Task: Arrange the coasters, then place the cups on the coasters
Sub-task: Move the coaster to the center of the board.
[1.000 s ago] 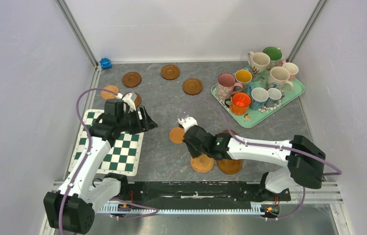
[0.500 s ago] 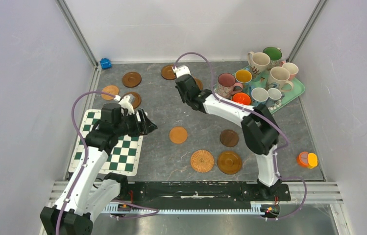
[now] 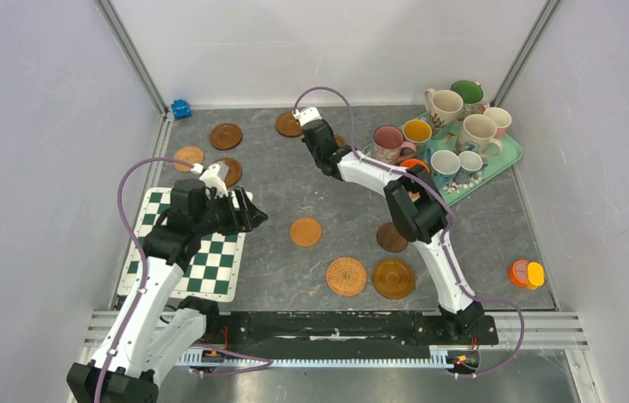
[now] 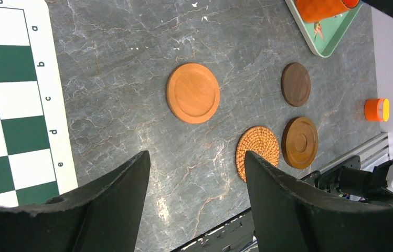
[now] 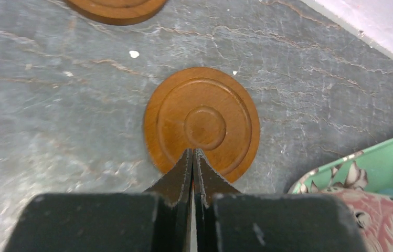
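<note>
Reaching arm: R arm stretched to far side of grey marbled bench point(image 3: 294, 189); R claw point(image 5: 193, 153) fingers pressed together, nothing btwn them, tips over near rim of ringed brown wooden coaster point(image 5: 202, 125); contact can't be told.
That coaster: flat on bench, just beside corner of mint floral tray point(image 3: 500, 155).
L arm: L claw point(image 4: 197, 157) fingers wide apart, empty, above bench beside green-white checkered mat point(image 4: 10, 105).
Near coasters: plain orange wooden disc point(image 3: 305, 231) mid-bench; woven rattan round point(image 3: 346, 275) and brown ringed disc point(image 3: 393, 278) side by side nr front edge; dark brown disc point(image 3: 391, 238) partly under R arm.
Far-left coasters: brown disc point(image 3: 226, 135), lighter orange disc point(image 3: 188, 155), half-hidden disc point(image 3: 231, 170) behind L arm; back disc point(image 3: 288, 124) beside R wrist.
Cups: all on tray, far R, none on coasters; incl. pink speckled mug point(image 3: 388, 143), yellow-inside mug point(image 3: 417, 130), cream mug point(image 3: 443, 105), green-inside mug point(image 3: 467, 91).
Misc: small orange-yellow cylinder point(image 3: 526, 273) nr R edge; small blue thing point(image 3: 180, 108) in far-left corner.
</note>
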Controlling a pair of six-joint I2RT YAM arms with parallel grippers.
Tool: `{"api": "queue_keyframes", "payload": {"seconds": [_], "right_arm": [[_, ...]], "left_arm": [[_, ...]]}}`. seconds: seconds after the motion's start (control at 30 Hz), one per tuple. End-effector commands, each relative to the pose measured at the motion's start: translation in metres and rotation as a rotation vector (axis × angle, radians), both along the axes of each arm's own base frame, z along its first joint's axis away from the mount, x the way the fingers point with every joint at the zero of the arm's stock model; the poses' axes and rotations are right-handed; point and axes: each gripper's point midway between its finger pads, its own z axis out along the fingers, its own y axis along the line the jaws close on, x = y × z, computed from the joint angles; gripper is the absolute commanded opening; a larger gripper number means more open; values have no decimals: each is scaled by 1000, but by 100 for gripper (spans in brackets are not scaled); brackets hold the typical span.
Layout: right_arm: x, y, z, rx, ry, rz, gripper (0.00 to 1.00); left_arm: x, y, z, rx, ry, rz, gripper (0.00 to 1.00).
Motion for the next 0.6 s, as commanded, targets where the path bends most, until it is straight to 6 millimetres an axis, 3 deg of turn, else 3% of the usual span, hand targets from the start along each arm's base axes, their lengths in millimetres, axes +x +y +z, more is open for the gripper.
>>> {"api": "queue_keyframes", "payload": {"seconds": [0.0, 0.23, 0.57], "right_arm": [[29, -4, 2, 61, 3, 9, 0], [40, -27, -25, 114, 84, -23, 0], [26, -21, -53, 108, 171, 61, 0]], "left_arm": [[2, -1, 2, 9, -22, -14, 73], [3, -1, 0, 15, -14, -9, 73], [5, -1, -4, 21, 3, -8, 73]]}}
